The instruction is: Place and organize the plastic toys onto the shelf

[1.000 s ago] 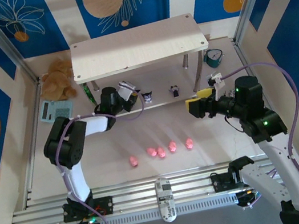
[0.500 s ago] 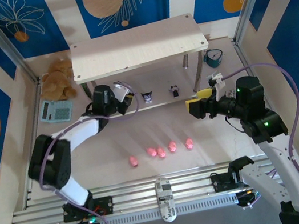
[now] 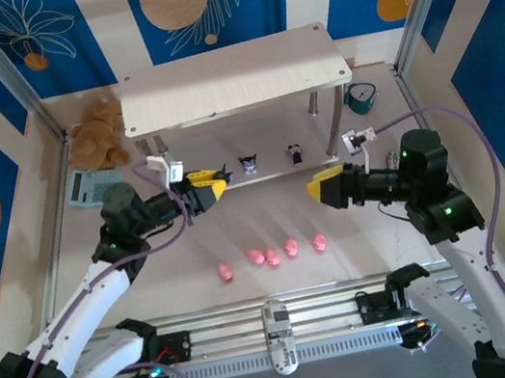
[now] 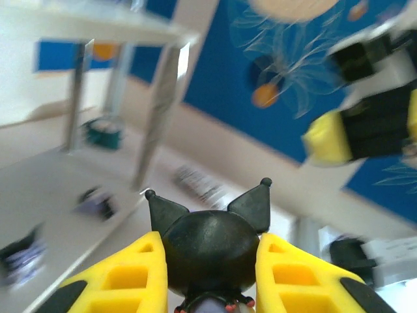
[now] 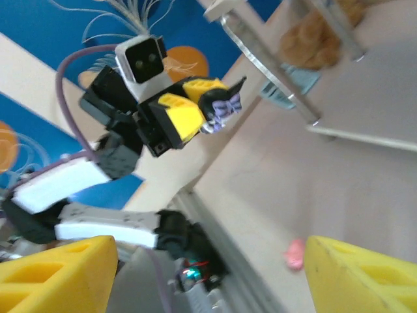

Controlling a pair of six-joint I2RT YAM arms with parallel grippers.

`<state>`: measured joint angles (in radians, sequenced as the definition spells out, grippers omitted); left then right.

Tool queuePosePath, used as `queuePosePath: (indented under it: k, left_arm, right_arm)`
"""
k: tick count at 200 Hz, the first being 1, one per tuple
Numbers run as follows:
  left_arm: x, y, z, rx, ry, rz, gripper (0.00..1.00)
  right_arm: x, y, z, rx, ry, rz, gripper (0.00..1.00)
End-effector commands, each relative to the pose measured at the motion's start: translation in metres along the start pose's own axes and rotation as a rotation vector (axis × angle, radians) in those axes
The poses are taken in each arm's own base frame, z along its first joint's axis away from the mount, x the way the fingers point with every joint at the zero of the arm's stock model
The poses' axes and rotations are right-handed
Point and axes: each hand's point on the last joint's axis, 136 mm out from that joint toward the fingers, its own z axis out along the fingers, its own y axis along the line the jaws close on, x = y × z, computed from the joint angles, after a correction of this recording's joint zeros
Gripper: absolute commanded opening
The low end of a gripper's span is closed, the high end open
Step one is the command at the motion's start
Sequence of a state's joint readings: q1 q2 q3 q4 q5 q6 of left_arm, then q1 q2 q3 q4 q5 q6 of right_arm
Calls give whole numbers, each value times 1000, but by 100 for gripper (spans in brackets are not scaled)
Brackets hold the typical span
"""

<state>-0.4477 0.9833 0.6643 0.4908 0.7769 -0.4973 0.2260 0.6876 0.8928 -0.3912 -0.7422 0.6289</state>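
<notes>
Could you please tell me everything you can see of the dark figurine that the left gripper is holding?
The dark figurine is small, seemingly glossy plastic: a rounded black head with two pointed, knob-tipped ears, and a pale purple part below it. The yellow fingers of the left gripper clamp it on both sides, head outward. It hangs in the air near the front of the lower board of the shelf; nothing else touches it.

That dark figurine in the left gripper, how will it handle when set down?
The figurine looks rigid: its horns stand stiff. Its smooth round head may slip in the left gripper. Big-headed, so it may tip on the shelf.
</notes>
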Motion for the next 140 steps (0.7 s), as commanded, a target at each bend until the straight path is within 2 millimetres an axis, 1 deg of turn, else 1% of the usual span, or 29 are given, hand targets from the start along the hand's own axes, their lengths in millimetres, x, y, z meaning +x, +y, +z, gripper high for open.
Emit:
queuePosePath:
  k: [1, 14, 18, 28, 34, 47, 62, 74, 77, 84, 99, 109, 122, 127, 140]
  left_arm:
    - [-38, -69, -18, 314, -142, -91, 15]
    - [-50, -78, -25, 373, -211, -129, 15]
    - [-54, -83, -28, 397, -233, -132, 15]
    - [-59, -86, -29, 429, -259, -165, 15]
    - [-59, -89, -28, 441, -252, -170, 13]
    - [-57, -100, -25, 484, -219, -162, 14]
    - [-55, -106, -21, 514, -187, -176, 14]
    - [-55, -108, -18, 528, -167, -205, 14]
    - [-55, -108, -17, 530, -163, -217, 14]
    - [-56, -107, -14, 534, -154, -247, 14]
    - [-59, -105, -9, 541, -136, -309, 15]
    - [-58, -102, -3, 548, -110, -364, 15]
    - [-56, -102, 5, 565, -68, -434, 15]
    - [-56, -105, 7, 576, -54, -449, 13]
    - [-57, -115, 10, 610, -18, -465, 14]
  right_arm:
    - [25, 25, 3, -159, 85, 153, 76]
    - [36, 25, 4, -139, 87, 156, 79]
    - [39, 28, 5, -145, 89, 156, 80]
    - [43, 31, 10, -171, 97, 195, 81]
    - [44, 33, 13, -194, 105, 216, 81]
    - [47, 38, 20, -239, 118, 241, 81]
    - [47, 50, 24, -271, 140, 204, 80]
    - [48, 62, 20, -258, 140, 75, 79]
    - [47, 68, 18, -259, 130, 15, 78]
    - [48, 75, 13, -232, 109, -91, 78]
    - [42, 81, 2, -156, 46, -348, 78]
    - [35, 78, -1, -91, 22, -460, 77]
    - [28, 83, -2, -84, 9, -594, 75]
    - [25, 86, -2, -88, -3, -635, 75]
    - [18, 93, -2, -98, -42, -760, 75]
